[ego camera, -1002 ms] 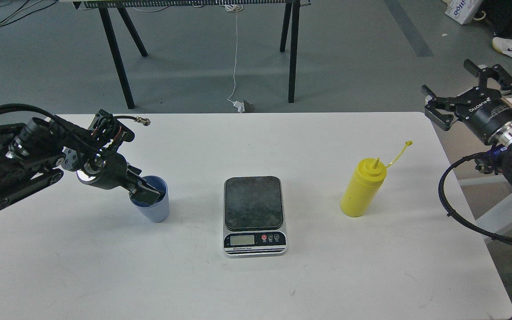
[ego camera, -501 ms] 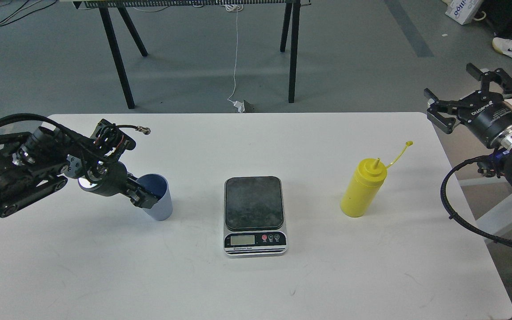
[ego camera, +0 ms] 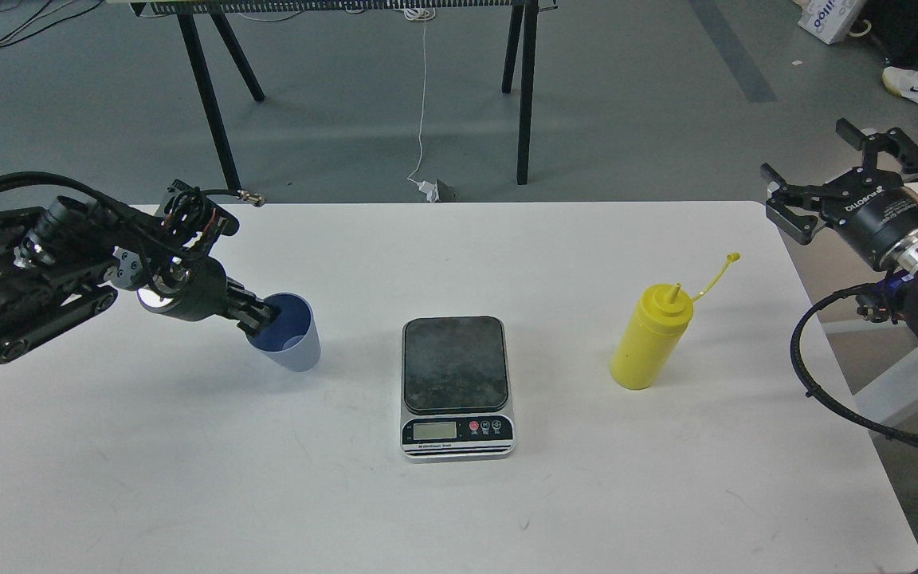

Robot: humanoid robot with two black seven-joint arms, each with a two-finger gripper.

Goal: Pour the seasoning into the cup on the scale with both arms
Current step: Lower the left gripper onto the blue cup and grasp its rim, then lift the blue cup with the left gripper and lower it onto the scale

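The left gripper (ego camera: 261, 317) is pinching the near rim of the small light-blue ribbed plastic cup (ego camera: 293, 344), tilting it (one finger inside, apparently) for carrying to the flat silver scale with its dark platform (ego camera: 454, 363), which is sitting clear just to the right. The right gripper (ego camera: 841, 171) is hanging spread wide, holding nothing, beyond the upright yellow squeeze bottle of seasoning (ego camera: 650, 339) on the white table (ego camera: 507, 510).

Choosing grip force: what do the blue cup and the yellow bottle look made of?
Blue cup: probably thin plastic, matte light-blue outside, darker inside; any texture is too small to tell. Yellow squeeze bottle: likely soft plastic, opaque with a slight sheen, moulded nozzle and thin flexible tether.
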